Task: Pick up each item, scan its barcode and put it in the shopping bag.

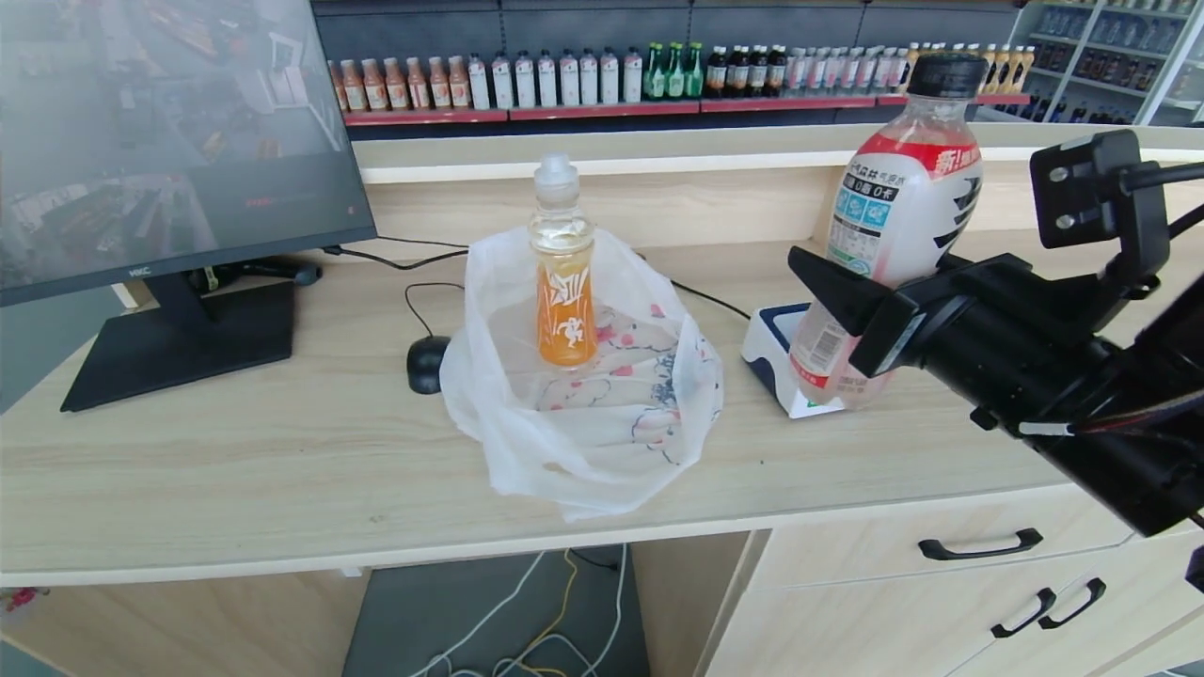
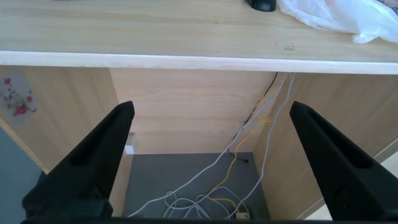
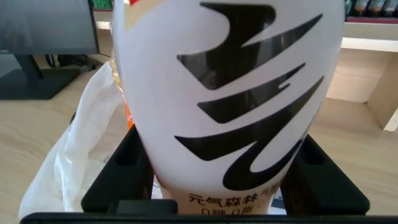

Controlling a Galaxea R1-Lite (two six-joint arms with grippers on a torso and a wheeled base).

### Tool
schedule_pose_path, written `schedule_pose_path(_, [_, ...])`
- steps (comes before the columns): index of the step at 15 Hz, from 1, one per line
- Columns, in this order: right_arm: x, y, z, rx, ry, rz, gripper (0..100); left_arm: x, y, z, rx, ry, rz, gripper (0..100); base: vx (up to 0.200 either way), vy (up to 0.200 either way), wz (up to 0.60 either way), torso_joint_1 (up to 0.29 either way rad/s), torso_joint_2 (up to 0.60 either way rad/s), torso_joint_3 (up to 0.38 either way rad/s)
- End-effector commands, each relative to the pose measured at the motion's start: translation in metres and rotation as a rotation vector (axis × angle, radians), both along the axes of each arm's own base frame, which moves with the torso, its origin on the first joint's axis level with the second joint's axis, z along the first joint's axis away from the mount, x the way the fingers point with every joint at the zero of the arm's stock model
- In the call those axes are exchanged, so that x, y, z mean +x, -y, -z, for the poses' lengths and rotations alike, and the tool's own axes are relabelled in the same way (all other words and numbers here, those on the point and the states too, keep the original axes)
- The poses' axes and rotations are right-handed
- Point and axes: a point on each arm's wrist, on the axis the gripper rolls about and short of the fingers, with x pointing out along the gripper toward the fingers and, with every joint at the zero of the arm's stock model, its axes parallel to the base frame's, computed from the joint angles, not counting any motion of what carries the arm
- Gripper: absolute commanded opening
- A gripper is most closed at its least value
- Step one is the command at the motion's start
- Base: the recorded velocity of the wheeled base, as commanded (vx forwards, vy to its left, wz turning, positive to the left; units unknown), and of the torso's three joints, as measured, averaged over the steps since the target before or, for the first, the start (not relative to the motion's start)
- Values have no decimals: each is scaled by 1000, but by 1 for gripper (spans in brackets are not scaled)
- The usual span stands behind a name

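**Your right hand grips the white-labelled bottle at the scanner; your left hangs open with nothing in it.**

Your right gripper [image 1: 851,310] is clamped around the lower body of the white-labelled bottle [image 1: 903,207], one black finger on each side. The bottle leans slightly, and its base is low against the scanner [image 1: 767,348] toward the right end of the countertop [image 1: 235,451]; you cannot tell whether the two touch. Just beside the scanner, mid-countertop and reaching to the front edge, sits the shopping bag [image 1: 602,423], open, with an orange drink bottle [image 1: 564,301] standing upright inside. A mouse [image 1: 426,362] lies just beside the bag's left side, and a monitor [image 1: 160,141] stands at the left back corner. Your left gripper [image 2: 211,155] has its jaws spread wide, holding nothing, below the countertop's front edge and facing the cables [image 2: 249,162] underneath.
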Motion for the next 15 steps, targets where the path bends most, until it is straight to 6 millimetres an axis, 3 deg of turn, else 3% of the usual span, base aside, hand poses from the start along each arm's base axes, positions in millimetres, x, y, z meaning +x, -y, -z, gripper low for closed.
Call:
schedule_pose_path(1, [0,-1,1,-14,4,2,0,0,0,0,0,1,-1,100,0,200,0,2,2,2])
schedule_pose_path(3, [0,-3,2,-21,4,-4,0,0,0,0,0,1,-1,100,0,200,0,0,-2,2])
schedule_pose_path(7, [9,-12,4,-40,2,-8,0,0,0,0,0,1,-1,100,0,0,0,0,0,0])
schedule_pose_path(10, [31,-30,2,-19,37,-14,0,0,0,0,0,1,-1,100,0,0,0,0,0,0])
schedule_pose_path(15, [58,-48,17,17,56,21,0,0,0,0,0,1,-1,100,0,0,0,0,0,0])
